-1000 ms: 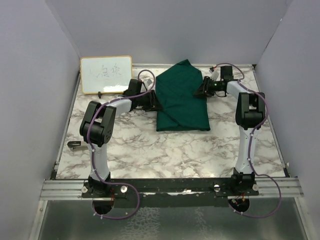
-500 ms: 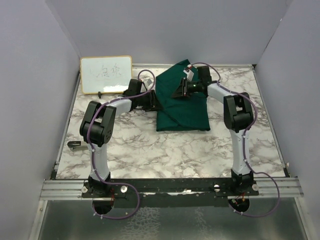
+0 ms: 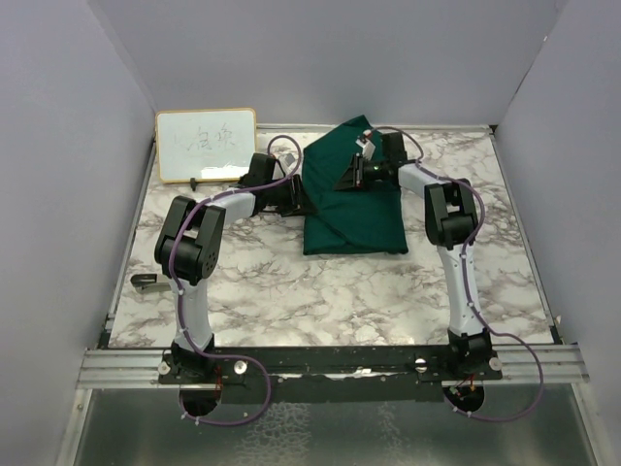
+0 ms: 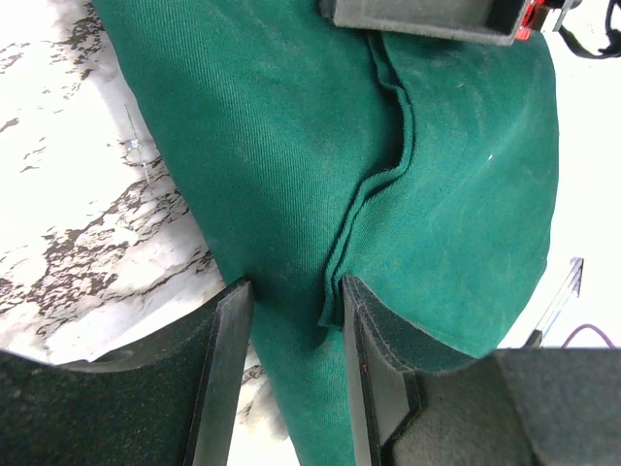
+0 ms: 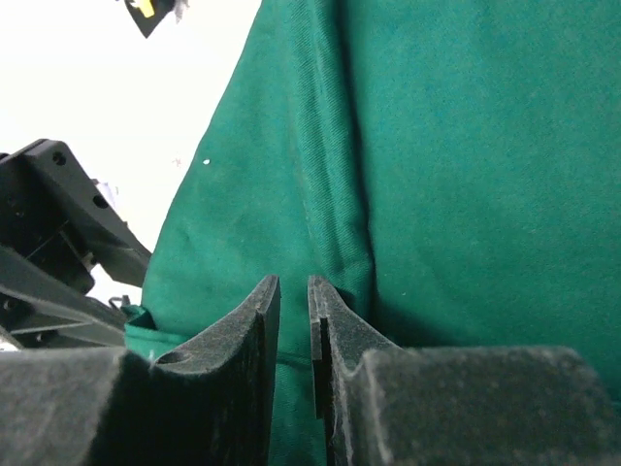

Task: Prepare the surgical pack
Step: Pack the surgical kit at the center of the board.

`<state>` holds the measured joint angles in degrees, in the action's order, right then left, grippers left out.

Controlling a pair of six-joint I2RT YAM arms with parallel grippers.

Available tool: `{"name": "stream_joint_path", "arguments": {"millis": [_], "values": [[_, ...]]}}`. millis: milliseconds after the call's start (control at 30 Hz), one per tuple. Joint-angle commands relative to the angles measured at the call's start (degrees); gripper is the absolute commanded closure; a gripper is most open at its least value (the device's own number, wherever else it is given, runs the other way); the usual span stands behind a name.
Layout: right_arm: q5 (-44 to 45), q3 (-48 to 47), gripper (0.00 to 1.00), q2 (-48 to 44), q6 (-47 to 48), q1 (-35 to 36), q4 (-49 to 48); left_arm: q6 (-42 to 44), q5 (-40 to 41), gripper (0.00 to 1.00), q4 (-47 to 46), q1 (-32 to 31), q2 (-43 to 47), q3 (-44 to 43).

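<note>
The surgical pack shows as a folded dark green drape (image 3: 355, 199) lying at the back middle of the marble table (image 3: 320, 291); no tray, instruments or gauze show. My left gripper (image 3: 303, 201) is at the bundle's left edge. In the left wrist view its jaws (image 4: 296, 291) stand open around a fold of the drape (image 4: 291, 146), cloth filling the gap. My right gripper (image 3: 345, 178) is over the bundle's upper part. Its jaws (image 5: 293, 286) stand nearly together with a thin gap, green drape (image 5: 466, 146) showing beyond them and nothing seen pinched.
A wood-framed whiteboard (image 3: 206, 144) leans at the back left. A small dark object (image 3: 146, 282) lies at the table's left edge. Grey walls enclose three sides. The right gripper's body (image 4: 417, 19) shows at the top of the left wrist view.
My right arm has swung left from beside the drape's right edge to over the bundle, its jaws narrowing. The left arm and the drape have not moved.
</note>
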<state>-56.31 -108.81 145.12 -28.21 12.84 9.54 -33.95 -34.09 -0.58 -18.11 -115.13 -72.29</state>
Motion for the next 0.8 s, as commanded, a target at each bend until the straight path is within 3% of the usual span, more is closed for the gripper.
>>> {"name": "stream_joint_path", "arguments": {"millis": [0, 100, 267, 367, 433, 500, 600, 767], "values": [[6.63, -5.42, 0.80, 2.22, 4.92, -0.65, 7.91, 1.51, -0.48, 0.54, 2.87, 0.44, 0.67, 0.50], [6.05, -8.58, 0.75, -0.01, 5.26, -0.96, 11.01, 1.97, -0.62, 0.46, 3.66, 0.44, 1.88, -0.85], [4.21, -11.78, 0.56, -6.94, 4.44, -2.20, 12.26, 1.81, -2.45, 0.30, 3.69, 0.44, 3.86, -4.09], [3.81, -10.65, 0.46, -11.23, 4.65, -4.63, 13.30, 3.07, -2.18, 0.25, 5.05, 0.59, 5.15, -5.72], [5.16, -7.79, 0.40, -14.53, 6.04, -6.54, 14.63, 3.35, -3.06, 0.05, 5.23, 0.85, 5.79, -6.43], [6.10, -3.16, 0.34, -18.40, 7.06, -8.82, 14.94, 3.52, -4.42, 0.01, 5.16, 1.06, 6.10, -6.18], [4.75, 9.05, 0.16, -26.06, 6.14, -13.33, 9.59, 3.34, -5.79, 0.01, 4.25, 1.21, 6.49, -4.29], [1.91, 31.42, 0.12, -38.11, 1.35, -18.79, -4.58, 3.29, -9.99, 0.01, 3.23, 1.20, 3.70, -3.55]]}}
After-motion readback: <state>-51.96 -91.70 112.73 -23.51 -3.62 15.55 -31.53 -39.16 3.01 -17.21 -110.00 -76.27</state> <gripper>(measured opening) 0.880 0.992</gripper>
